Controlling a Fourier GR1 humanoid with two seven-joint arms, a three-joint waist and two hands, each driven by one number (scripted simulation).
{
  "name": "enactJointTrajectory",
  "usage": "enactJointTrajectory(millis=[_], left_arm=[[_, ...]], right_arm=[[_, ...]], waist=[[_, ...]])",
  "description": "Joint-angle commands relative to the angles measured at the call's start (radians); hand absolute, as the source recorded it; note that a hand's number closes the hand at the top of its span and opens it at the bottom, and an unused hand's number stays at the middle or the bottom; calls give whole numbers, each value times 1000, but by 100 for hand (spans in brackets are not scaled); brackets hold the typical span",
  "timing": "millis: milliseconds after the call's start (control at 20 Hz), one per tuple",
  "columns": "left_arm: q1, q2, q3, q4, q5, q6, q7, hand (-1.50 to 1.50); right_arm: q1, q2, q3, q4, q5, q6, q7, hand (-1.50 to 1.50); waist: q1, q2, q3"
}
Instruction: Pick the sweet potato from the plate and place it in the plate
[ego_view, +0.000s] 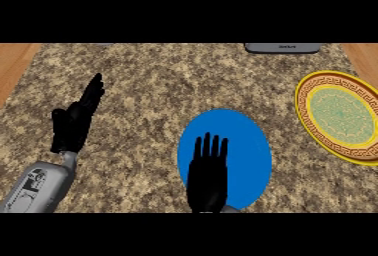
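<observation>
A blue plate (240, 145) lies on the counter at the lower middle. My right hand (208, 172) hovers over its left part, fingers straight and pointing away, open with nothing held. No sweet potato shows; whether it sits under the hand I cannot tell. A yellow plate with a green centre and patterned rim (339, 116) lies at the right edge with nothing on it. My left hand (76, 120) rests open at the left, fingers up, away from both plates.
The speckled stone counter (148, 75) has wooden strips along its left (15, 65) and right edges. A grey appliance (283, 47) sits at the far edge, right of middle.
</observation>
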Motion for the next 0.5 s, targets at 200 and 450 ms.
enactJointTrajectory(millis=[200,450], left_arm=[[20,26,39,-52,-2,-33,24,0],[12,-21,42,-26,-32,-20,6,0]], right_arm=[[-20,21,-52,52,-5,70,160,-150],[48,21,-71,130,70,8,75,-150]], waist=[[2,-2,0],[-7,0,0]])
